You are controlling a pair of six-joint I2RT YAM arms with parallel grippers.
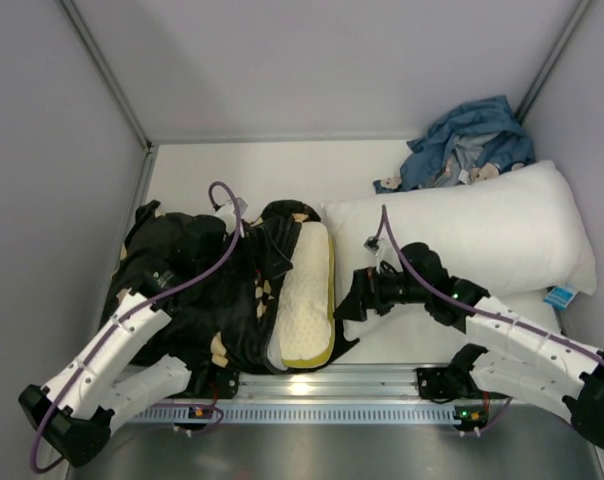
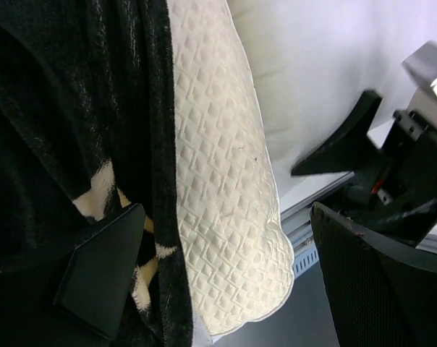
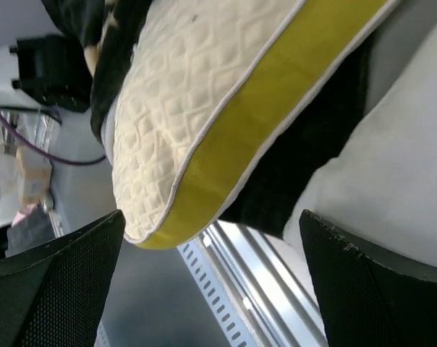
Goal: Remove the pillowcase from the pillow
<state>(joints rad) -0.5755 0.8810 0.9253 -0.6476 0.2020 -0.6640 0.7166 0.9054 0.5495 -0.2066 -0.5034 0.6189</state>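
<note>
While roughly half the pillow (image 1: 307,290) lies bare, the pillowcase (image 1: 237,310) covers the rest; I see left gripper (image 2: 226,217) and right gripper (image 3: 211,217) both spread wide, holding nothing.

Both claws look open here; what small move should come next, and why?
Probably ease the right claw forward to close on the bare yellow edge of the pillow: it is open and facing that edge, while the pillowcase lies mostly to its left.

Logged left pincer (image 2: 226,217) spread wide, gripping nothing. Noted left-hand finger (image 2: 95,278) over black pillowcase (image 2: 59,130), tan patches beside it; quilted cream pillow (image 2: 218,181) bare between the fingers; white pillow (image 2: 312,65) behind; metal rail (image 2: 298,217) past pillow edge.
</note>
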